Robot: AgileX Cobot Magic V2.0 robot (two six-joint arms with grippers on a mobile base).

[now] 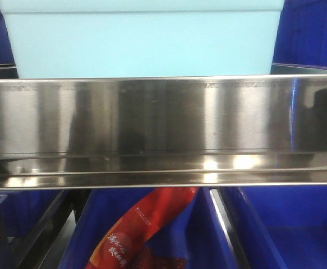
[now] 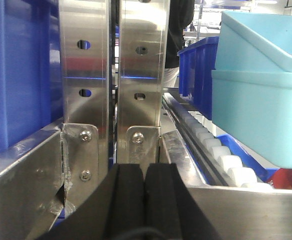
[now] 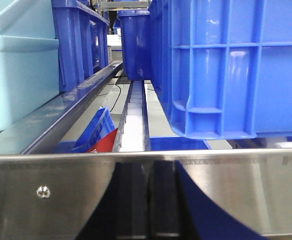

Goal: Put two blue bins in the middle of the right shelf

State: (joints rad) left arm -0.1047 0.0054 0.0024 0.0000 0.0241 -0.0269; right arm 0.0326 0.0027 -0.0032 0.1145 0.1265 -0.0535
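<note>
Steel shelf rail (image 1: 163, 131) blocked most of my front view; pale bin (image 1: 143, 39) was cropped above. Left gripper (image 2: 144, 200) sat pressed closed; right gripper sat closed too.

Of our own body we see both grippers, each low in the middle of its own wrist view; the left one is matte black throughout. Its two fingers (image 2: 128, 200) are broad upright slabs with softly rounded tops; their surface looks rubbery and bears no markings or screws that we can make out; they meet along one thin dark vertical seam with no gap. Below and to either side the black body flares outward, sloping down to the left and right edges; a thin dark cable (image 2: 135, 231) arcs across its near base. The right wrist view gives the right gripper's dark fingers in front of a steel rail (image 3: 226, 195).
</note>
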